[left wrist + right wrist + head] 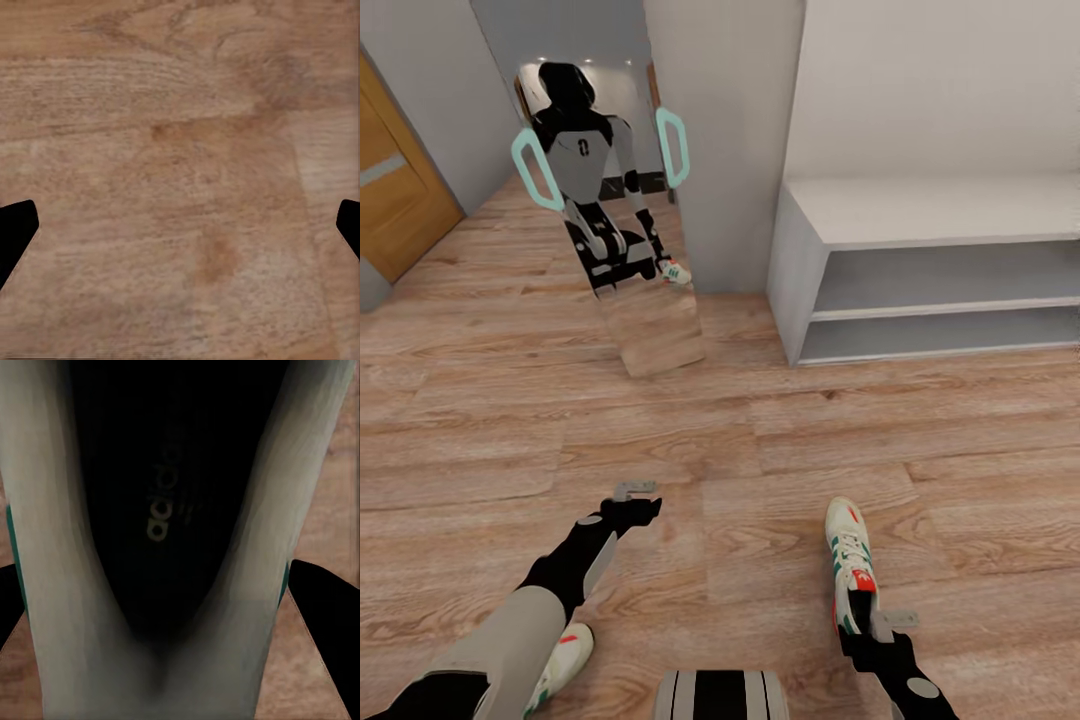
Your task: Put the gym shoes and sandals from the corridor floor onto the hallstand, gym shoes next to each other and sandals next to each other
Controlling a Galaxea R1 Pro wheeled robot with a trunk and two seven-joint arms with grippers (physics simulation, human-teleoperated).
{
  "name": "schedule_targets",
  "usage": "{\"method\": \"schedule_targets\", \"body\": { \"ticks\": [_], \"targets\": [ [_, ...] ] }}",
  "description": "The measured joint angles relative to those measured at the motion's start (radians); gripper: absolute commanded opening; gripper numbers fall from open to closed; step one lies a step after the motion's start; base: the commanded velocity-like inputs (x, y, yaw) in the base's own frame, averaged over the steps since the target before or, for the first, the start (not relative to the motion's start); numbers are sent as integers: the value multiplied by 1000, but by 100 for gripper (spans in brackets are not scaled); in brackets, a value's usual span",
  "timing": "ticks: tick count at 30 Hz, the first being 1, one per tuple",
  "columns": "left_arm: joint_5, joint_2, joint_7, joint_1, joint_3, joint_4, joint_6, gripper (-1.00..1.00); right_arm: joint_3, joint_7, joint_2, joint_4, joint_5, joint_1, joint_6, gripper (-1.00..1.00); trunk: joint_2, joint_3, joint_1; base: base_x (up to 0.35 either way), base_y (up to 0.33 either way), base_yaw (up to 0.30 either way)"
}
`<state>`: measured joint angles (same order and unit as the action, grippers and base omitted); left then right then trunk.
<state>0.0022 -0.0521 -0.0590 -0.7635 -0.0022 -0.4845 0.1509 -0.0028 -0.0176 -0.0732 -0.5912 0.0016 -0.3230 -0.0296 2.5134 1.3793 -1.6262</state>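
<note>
While one gym shoe lies on floor (760,450), right hand (890,622) fingers hold heel of the other above it; left hand (635,491) spread over bare planks.

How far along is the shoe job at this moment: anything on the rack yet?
Nothing is placed: both compartments of the hallstand look empty. In hand: the right gripper sits at the heel opening of one gym shoe, fingers either side of it, shoe held above the corridor floor. The other gym shoe lies beside the left arm; the left gripper is open over bare floor.
</note>
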Motion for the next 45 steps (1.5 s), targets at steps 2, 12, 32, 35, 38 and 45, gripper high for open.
{"method": "schedule_targets", "body": {
  "ticks": [2, 12, 32, 35, 38, 45],
  "targets": [
    [0, 5, 0, 9, 2, 2, -2, 100, 0, 1, -1, 0, 0, 0, -1, -100, 0, -10, 1, 0, 0, 0],
    [1, 40, 4, 98, 6, 7, -79, 100, 0, 1, -3, 1, 1, 2, -8, -100, -3, -64, 5, 0, 0, 0],
    [5, 123, 17, 306, 10, 10, -286, 100, 1, 0, -20, 5, 1, 43, -161, -100, -7, -173, 14, 0, 0, 0],
    [7, 124, 17, 332, 15, 10, -313, 100, 1, -2, -20, 17, 0, 50, -176, -100, -8, -189, 16, 0, 0, 0],
    [7, 120, 17, 353, 42, 10, -359, 100, 1, -2, -18, 66, -1, 52, -240, -100, -9, -205, 17, 0, 0, 0],
    [5, 122, 17, 363, 61, 11, -388, 100, 1, -2, -13, 103, -2, 53, -318, -100, -11, -243, 20, 0, 0, 0]
  ]
}}
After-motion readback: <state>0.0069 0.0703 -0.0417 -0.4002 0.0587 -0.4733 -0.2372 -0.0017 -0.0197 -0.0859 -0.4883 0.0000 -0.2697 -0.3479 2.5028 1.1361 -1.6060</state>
